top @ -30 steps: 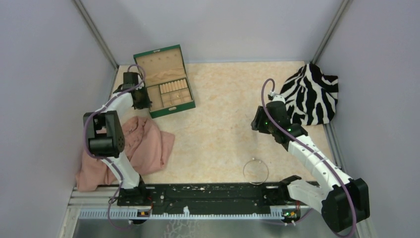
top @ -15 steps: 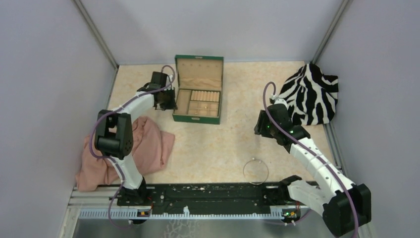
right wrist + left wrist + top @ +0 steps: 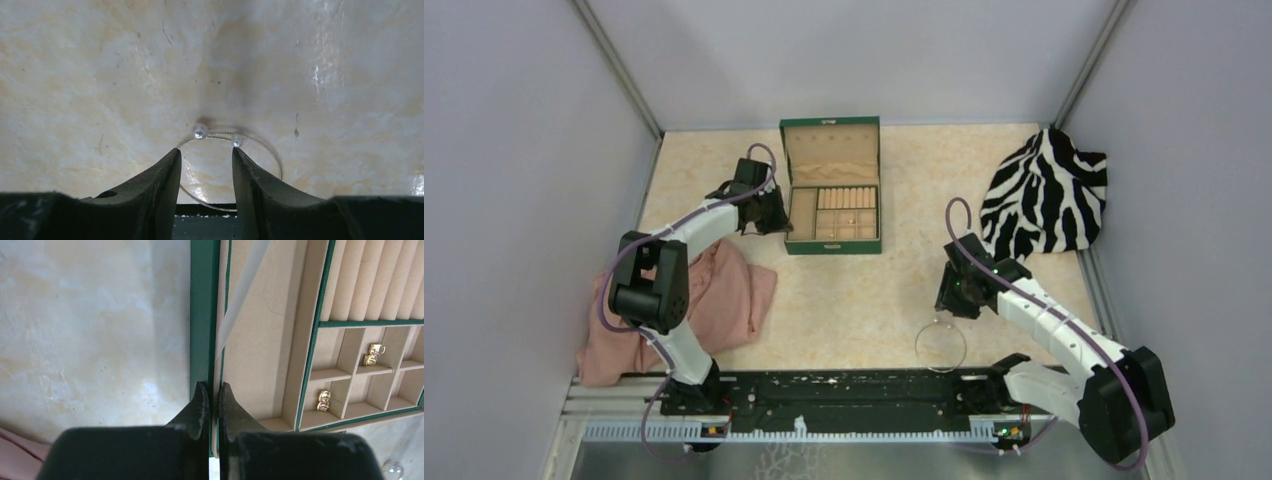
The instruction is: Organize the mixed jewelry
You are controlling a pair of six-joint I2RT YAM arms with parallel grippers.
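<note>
The green box (image 3: 834,246) stands open at the back middle of the table, its lid upright. My left gripper (image 3: 776,222) is shut on the box's left wall (image 3: 202,315), one finger outside and one inside. Two small clusters of gold jewelry (image 3: 374,354) (image 3: 324,400) lie in its tan compartments. A thin silvery wire hoop (image 3: 916,347) lies flat near the front edge. My right gripper (image 3: 951,303) hovers open just behind it; in the right wrist view the hoop (image 3: 270,152) and its two beads sit just beyond the fingertips of the gripper (image 3: 206,152).
A pink cloth (image 3: 714,300) lies crumpled at the front left under the left arm. A zebra-striped cloth (image 3: 1044,195) sits at the back right. The black rail (image 3: 844,390) runs along the near edge, right by the hoop. Grey walls close in three sides.
The left gripper has dragged the green box rightwards from the back left and turned it square. The right arm has come forward and down to the hoop, its jaws slightly narrower.
</note>
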